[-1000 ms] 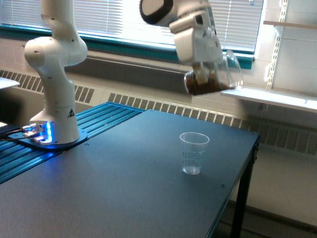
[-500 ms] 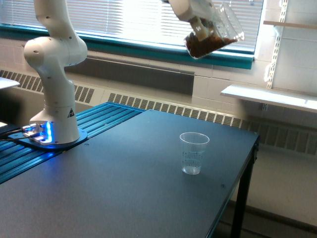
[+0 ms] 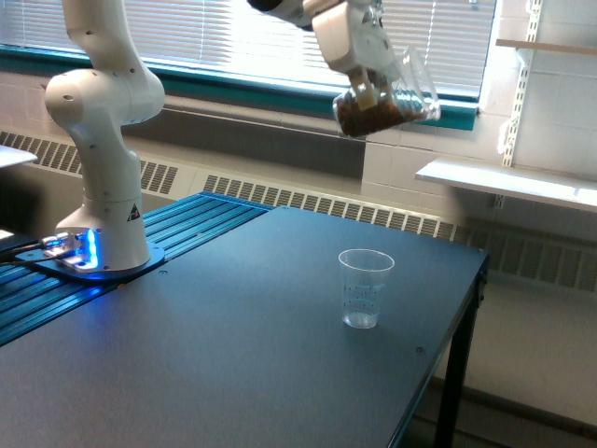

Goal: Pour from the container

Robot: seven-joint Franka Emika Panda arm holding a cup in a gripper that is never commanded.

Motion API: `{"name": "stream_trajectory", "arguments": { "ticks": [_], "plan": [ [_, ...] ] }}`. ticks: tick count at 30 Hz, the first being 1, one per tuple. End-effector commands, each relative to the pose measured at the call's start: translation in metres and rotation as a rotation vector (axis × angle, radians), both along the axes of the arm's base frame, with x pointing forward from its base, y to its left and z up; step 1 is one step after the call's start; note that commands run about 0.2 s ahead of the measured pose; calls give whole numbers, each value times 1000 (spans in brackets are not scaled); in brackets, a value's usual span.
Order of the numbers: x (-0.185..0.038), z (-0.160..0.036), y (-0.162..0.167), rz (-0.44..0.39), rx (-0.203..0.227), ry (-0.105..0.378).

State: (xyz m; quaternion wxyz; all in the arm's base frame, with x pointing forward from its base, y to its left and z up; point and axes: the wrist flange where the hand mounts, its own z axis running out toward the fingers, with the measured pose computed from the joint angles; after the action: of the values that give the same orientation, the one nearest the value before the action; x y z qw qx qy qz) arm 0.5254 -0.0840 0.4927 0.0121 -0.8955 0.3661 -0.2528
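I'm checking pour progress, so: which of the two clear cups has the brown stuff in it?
The container held tilted in the gripper, high above the table. The graduated cup standing upright on the table looks empty.

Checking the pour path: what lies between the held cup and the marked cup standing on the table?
Nothing. In the exterior view, only open air separates the tilted container in the gripper from the graduated cup below.

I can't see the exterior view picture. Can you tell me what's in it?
A white robot arm's gripper holds a tilted clear cup with brown stuff inside, high above a dark table. An empty clear cup with printed marks stands upright on the table below.
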Motion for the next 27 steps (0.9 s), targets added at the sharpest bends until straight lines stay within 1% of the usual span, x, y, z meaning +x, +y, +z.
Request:
{"name": "stream_trajectory", "arguments": {
  "ticks": [1,4,7,9,14,18,21,22,27],
  "plan": [
    [-4,-3,11,-47,0,4],
    [-7,-8,14,-49,-1,14],
    [-11,-13,21,-59,-14,22],
    [-13,-19,22,-49,-9,31],
    [-19,-25,38,-47,-18,36],
    [-25,-31,47,-47,-16,39],
    [-30,-36,55,-56,-23,50],
    [-31,-40,53,-47,-13,60],
    [-35,-48,62,-28,-4,72]
  ]
}}
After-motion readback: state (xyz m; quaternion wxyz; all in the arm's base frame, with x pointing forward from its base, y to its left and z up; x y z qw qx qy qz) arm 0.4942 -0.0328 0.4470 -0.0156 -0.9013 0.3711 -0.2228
